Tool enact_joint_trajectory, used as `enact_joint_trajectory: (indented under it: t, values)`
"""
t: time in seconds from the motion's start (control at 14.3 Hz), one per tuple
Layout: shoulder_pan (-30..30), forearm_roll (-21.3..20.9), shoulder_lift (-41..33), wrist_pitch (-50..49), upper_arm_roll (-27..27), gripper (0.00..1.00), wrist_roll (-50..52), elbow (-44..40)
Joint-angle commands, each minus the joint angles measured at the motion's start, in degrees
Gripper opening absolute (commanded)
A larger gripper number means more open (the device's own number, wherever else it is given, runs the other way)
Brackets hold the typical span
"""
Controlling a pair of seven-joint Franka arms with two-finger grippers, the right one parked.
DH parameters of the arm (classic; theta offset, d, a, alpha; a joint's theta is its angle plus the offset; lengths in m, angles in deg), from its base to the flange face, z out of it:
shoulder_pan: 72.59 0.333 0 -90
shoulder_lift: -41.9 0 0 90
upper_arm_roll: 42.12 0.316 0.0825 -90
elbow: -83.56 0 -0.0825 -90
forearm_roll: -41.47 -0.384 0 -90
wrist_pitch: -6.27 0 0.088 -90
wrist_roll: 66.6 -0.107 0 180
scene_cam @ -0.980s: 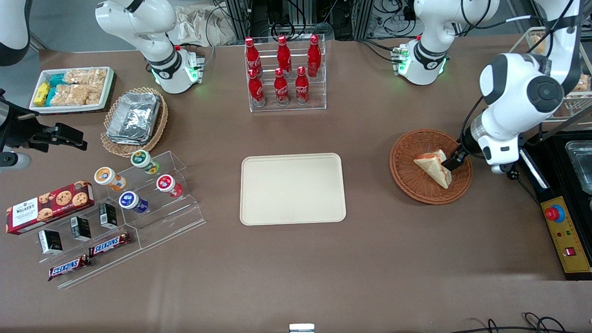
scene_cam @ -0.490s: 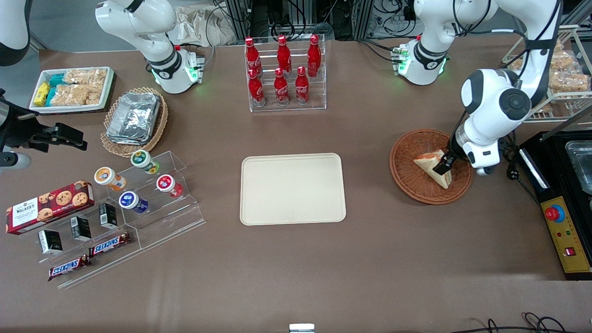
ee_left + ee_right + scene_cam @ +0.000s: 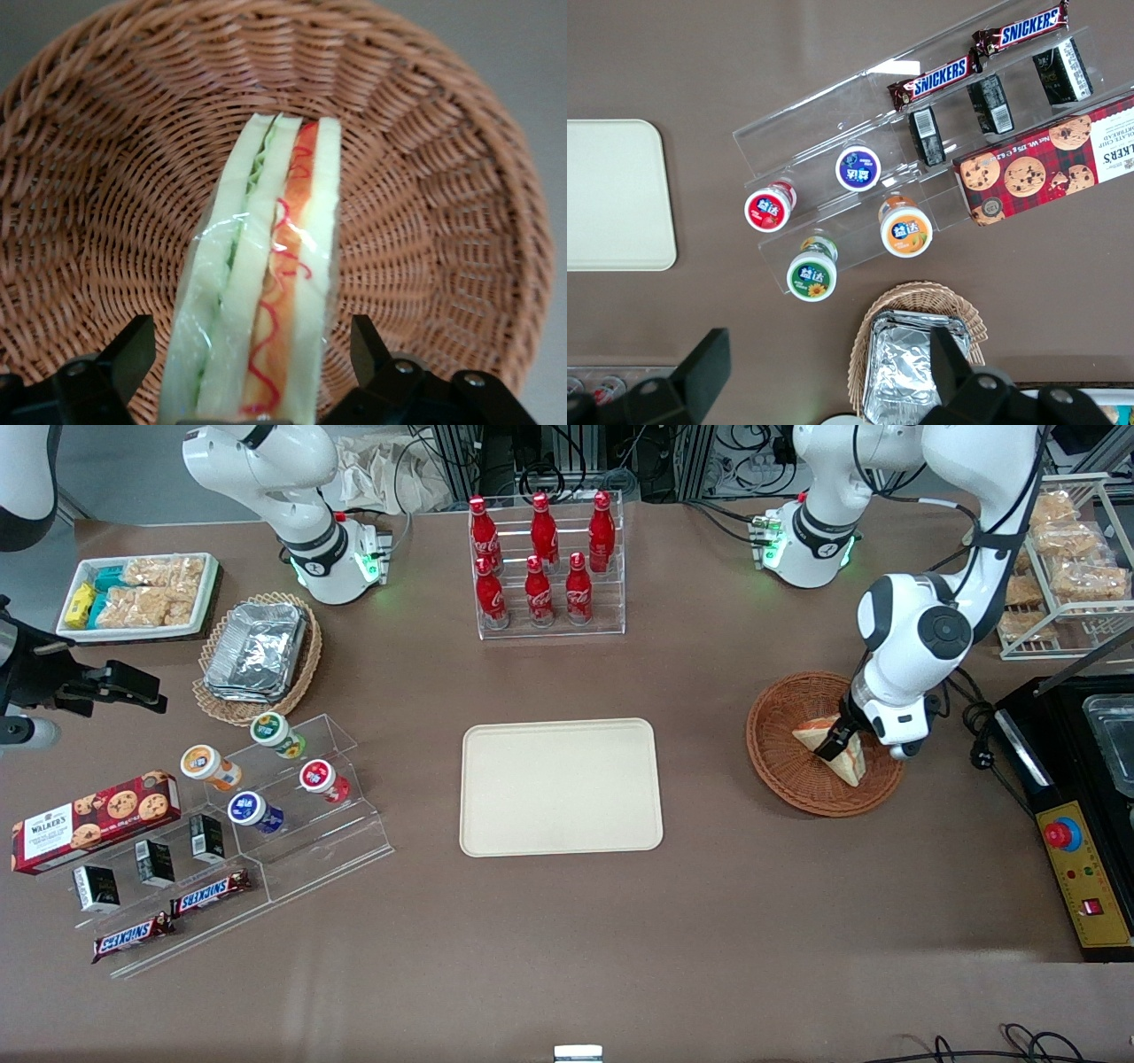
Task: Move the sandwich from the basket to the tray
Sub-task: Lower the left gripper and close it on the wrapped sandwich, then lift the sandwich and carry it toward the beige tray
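The gripper (image 3: 834,744) is down in the basket (image 3: 780,726), its two fingers (image 3: 128,354) spread wide apart with the sandwich (image 3: 266,292) between them. In the wrist view a clear gap shows between each finger and the bread, so the fingers straddle the wedge without clamping it. The sandwich stands on edge in its clear wrap, cut face up, showing white bread with green filling in one half and red-orange filling in the other.

The left arm (image 3: 921,629) reaches from its base at the table's edge farthest from the front camera, bends at a high elbow and drops its wrist steeply into the basket.

The basket sits on the table (image 3: 567,939) toward the working arm's end and holds only the sandwich (image 3: 846,760). The tray (image 3: 561,786) lies flat at mid-table, well apart from the basket, with nothing on it. Toward the parked arm's end, a tan basket (image 3: 213,700) holds stacked foil containers (image 3: 258,648).
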Motion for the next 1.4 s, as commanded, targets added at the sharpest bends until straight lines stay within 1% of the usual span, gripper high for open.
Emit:
enact_joint_trajectory:
  t: [0.0, 0.21, 0.35, 0.49, 0.63, 0.7, 0.77, 0.84, 0.98, 1.05, 1.12, 1.19, 1.33]
  values:
    - [-0.23, 0.45, 0.53, 4.76, -0.01, 0.0, 3.29, 1.06]
    - [-0.49, 0.28, -1.13, 4.32, -0.35, 0.0, 3.82, 0.01]
    - [-0.49, -0.69, -2.71, 1.61, -1.06, 0.0, 2.95, -0.87]
    - [-0.49, -0.78, -5.51, -6.27, -2.28, 0.0, -0.64, -3.67]
    - [-0.32, -1.31, -9.03, -14.72, -2.47, 0.0, -6.78, -7.27]
    - [-0.41, -1.39, -10.09, -16.58, -2.47, 0.0, -8.81, -8.95]
    - [-0.41, -1.48, -10.62, -17.56, -2.64, 0.0, -9.97, -11.31]
    - [-0.41, -1.48, -11.07, -20.79, -2.9, 0.0, -11.46, -14.29]
    - [-0.58, -1.48, -9.32, -36.73, -3.52, 0.0, -17.59, -26.12]
    - [-0.58, -1.4, -7.31, -43.6, -5.17, 0.0, -18.58, -32.45]
    - [-0.58, -1.13, -5.29, -46.19, -7.54, 0.0, -17.98, -37.48]
    - [-0.58, -0.7, -3.96, -46.57, -10.35, 0.0, -17.89, -40.48]
    - [-0.5, -0.6, -2.55, -46.57, -15.63, 0.0, -17.89, -42.53]
